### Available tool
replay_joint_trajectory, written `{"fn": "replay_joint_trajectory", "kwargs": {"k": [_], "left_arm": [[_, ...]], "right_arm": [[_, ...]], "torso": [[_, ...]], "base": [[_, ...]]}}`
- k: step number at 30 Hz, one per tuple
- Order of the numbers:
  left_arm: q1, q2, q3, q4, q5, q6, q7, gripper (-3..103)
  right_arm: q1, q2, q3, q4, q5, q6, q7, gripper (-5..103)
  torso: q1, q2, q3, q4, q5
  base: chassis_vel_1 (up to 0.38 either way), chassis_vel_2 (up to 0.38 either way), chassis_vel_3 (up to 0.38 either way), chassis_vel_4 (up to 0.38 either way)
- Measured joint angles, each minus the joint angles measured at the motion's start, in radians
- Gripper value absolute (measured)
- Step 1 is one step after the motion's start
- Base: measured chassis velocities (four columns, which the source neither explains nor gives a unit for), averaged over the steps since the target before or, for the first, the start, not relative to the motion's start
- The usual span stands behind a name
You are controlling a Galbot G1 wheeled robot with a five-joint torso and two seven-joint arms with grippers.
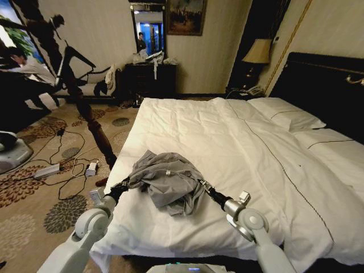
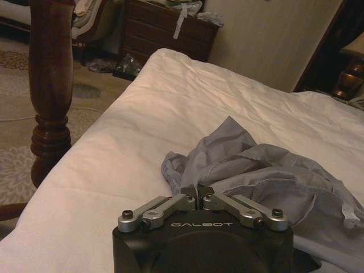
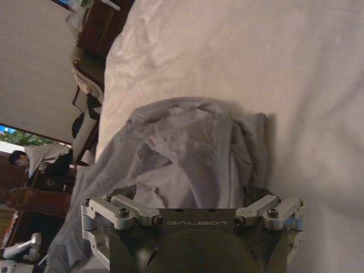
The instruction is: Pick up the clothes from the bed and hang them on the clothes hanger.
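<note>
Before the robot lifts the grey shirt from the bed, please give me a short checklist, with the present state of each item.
1. Left gripper shut on the grey shirt: ok, fingertips meet on a fold at its edge.
2. Right gripper around the shirt: ok, open with fabric between its fingers.
3. Shirt apart from the white duvet: not ok, it lies crumpled on it.
4. Shirt spread flat: not ok, bunched.
5. Coat stand away from both arms: ok, beside the bed.

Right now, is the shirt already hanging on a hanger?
No, the shirt lies crumpled on the bed, with the left tool and the right tool at its two sides.
</note>
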Motion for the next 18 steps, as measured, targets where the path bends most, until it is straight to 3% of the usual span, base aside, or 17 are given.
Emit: {"fn": "replay_joint_trajectory", "kwargs": {"k": [9,18], "left_arm": [[-0.006,-0.002,0.007,0.011,0.004,-0.004,0.005,0],[-0.015,-0.01,0.025,0.022,0.007,-0.006,0.011,0]], "right_arm": [[0.026,0.019,-0.007,-0.018,-0.014,-0.001,0.005,100],[0.007,0.007,0.036,0.103,-0.003,0.011,0.042,100]], "torso": [[0.0,0.0,0.0,0.0001,0.0001],[0.0,0.0,0.0,0.0001,0.0]], "base": [[0.0,0.0,0.0,0.0],[0.0,0.0,0.0,0.0]]}}
